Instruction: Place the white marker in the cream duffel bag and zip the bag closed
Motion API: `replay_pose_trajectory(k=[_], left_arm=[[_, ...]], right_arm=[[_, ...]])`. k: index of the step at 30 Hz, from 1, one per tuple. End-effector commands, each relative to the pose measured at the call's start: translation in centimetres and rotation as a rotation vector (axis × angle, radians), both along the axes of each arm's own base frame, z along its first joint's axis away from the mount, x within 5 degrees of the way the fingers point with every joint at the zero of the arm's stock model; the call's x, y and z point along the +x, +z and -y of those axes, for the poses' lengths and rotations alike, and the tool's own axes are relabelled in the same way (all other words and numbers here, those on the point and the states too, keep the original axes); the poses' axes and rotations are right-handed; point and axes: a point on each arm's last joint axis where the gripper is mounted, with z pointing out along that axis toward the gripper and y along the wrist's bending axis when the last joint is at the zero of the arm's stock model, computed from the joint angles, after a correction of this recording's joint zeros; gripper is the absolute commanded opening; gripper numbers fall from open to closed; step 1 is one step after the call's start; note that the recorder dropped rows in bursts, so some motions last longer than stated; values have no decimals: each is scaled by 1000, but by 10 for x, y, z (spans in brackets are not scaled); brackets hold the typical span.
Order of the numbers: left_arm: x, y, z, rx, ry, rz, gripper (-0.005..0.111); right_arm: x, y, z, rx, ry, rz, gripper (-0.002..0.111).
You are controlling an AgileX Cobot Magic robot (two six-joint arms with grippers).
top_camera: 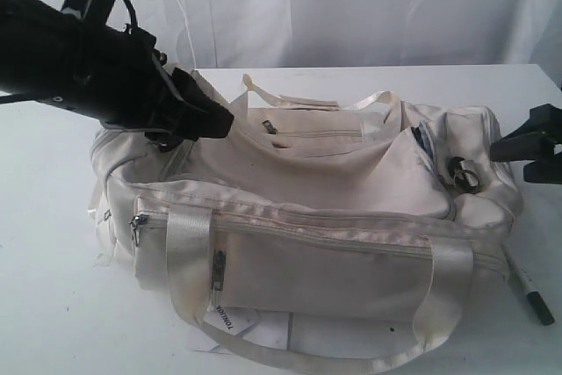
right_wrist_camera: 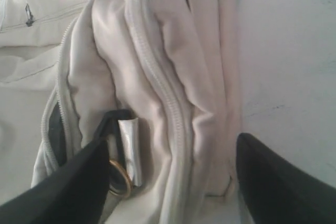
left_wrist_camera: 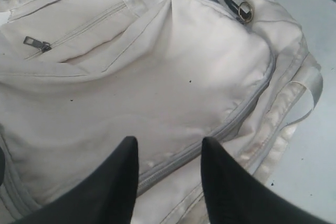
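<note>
The cream duffel bag (top_camera: 307, 199) lies across the middle of the table, its top flap sagging. A small dark gap (top_camera: 423, 140) shows at its right end by a black strap ring (top_camera: 464, 173). The white marker (top_camera: 525, 285) lies on the table just off the bag's front right corner, dark cap toward the front. My left gripper (top_camera: 221, 120) hovers open over the bag's left top. In the left wrist view the left gripper (left_wrist_camera: 169, 148) is empty above the grey top zipper (left_wrist_camera: 220, 129). My right gripper (top_camera: 507, 147) stands open at the bag's right end, and the right gripper (right_wrist_camera: 173, 142) straddles folds beside a metal ring (right_wrist_camera: 119, 178).
A white paper tag (top_camera: 230, 318) and a flat white sheet (top_camera: 290, 333) poke out under the bag's front. The front webbing handle (top_camera: 316, 359) loops toward the table edge. A white curtain (top_camera: 351, 6) hangs behind the table.
</note>
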Motion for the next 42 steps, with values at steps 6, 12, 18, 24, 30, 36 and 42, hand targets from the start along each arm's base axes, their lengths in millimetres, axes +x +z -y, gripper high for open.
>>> replay_pose_trajectory(k=[6, 12, 18, 24, 30, 36, 42], left_arm=[[-4, -9, 46, -63, -83, 35, 44], [1, -32, 82, -49, -74, 78, 44], [3, -38, 96, -41, -100, 63, 44], [6, -33, 121, -54, -146, 89, 44], [8, -31, 159, -68, -208, 126, 44], [18, -37, 194, -23, -271, 210, 44], [42, -50, 220, 6, -290, 256, 44]], right_arm=[[9, -14, -9, -2, 48, 3, 64], [10, -13, -10, 21, 41, 17, 63], [11, -12, -11, 30, 38, 22, 43], [13, -9, -14, 72, 29, 34, 18], [13, -8, -16, 104, 32, 38, 2], [12, -8, -16, 108, 30, 37, 2], [13, -5, -18, 137, 36, 54, 2]])
